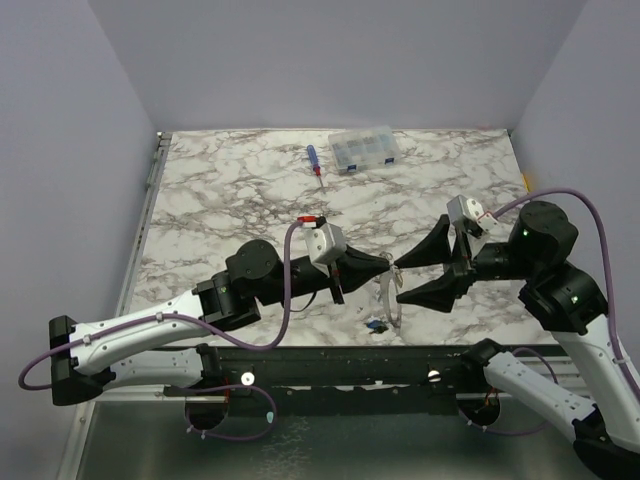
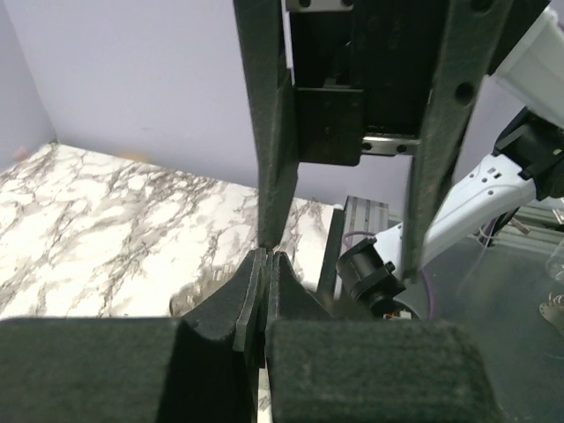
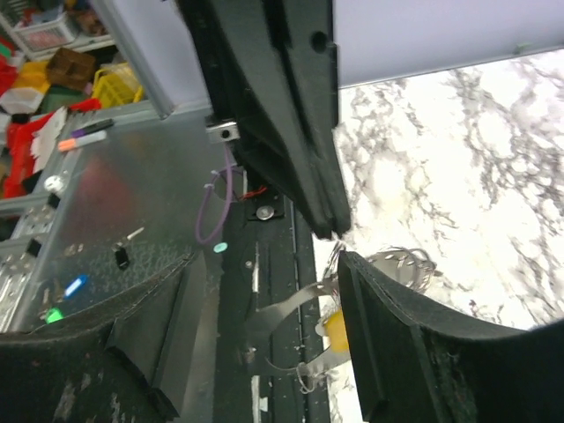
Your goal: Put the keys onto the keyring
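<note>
While I look down from above, the keyring [image 1: 390, 302] shows as a thin, pale grey hoop held well above the marble table [image 1: 230, 190]. It sits at the middle, close to the near edge, between the two claws. The left gripper [image 1: 383, 263] reaches in from the left with its fingers pressed together to a single point at the far end of the hoop. It pinches the rim. The right gripper [image 1: 400, 280] comes in from the right with its fingers spread wide and part of the hoop between them. One tip is by the hoop's far end, the other beside its middle. A blue key [image 1: 377, 323] lies on the table just left of the hoop's near end. In the right wrist view a yellow key [image 3: 337, 326] sits against the ring; whether it is already threaded I cannot tell.

I judge the ring to be light, stiff and a little springy. Its bumpy rim should give the pads some bite, yet it is thin enough to twist out of a loose pinch. I would take it across the rim, flat between the pads and away from its opening. The keys look tiny, light and slick, so I would hold each by the edge of its plastic head, leaving its hole free.
</note>
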{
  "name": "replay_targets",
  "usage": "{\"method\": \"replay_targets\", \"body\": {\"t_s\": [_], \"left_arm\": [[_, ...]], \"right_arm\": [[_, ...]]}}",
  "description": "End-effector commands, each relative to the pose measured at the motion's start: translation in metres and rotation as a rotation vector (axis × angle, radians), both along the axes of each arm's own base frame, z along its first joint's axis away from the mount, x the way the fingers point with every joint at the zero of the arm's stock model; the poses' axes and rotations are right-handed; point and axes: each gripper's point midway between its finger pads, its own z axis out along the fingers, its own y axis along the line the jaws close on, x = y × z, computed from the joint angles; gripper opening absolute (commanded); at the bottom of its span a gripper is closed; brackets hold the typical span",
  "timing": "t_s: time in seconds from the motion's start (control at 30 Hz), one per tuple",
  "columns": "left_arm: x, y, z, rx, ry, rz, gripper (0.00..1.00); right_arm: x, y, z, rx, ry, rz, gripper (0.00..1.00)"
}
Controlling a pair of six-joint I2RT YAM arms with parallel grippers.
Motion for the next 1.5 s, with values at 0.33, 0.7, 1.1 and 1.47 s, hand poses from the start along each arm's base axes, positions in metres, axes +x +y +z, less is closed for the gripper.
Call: {"method": "replay_targets", "body": {"t_s": [0.33,0.7,1.1,1.47], "left_arm": [[0.017,0.013,-0.006,-0.033,0.019,0.118,0.00],[0.097,0.104,-0.149,0.273,0.378,0.851,0.66],[0.123,0.147,-0.271,0.521,0.759,0.959,0.67],[0.128,0.123,-0.326,0.596,0.982,1.038,0.49]], "right_arm": [[0.071,-0.015,-0.016,-0.041,-0.004,-0.433,0.44],[0.112,-0.050,-0.110,-0.242,0.203,-0.781,0.64],[0.125,-0.044,-0.177,-0.407,0.428,-0.832,0.72],[0.120,-0.050,-0.197,-0.423,0.486,-0.875,0.72]]}}
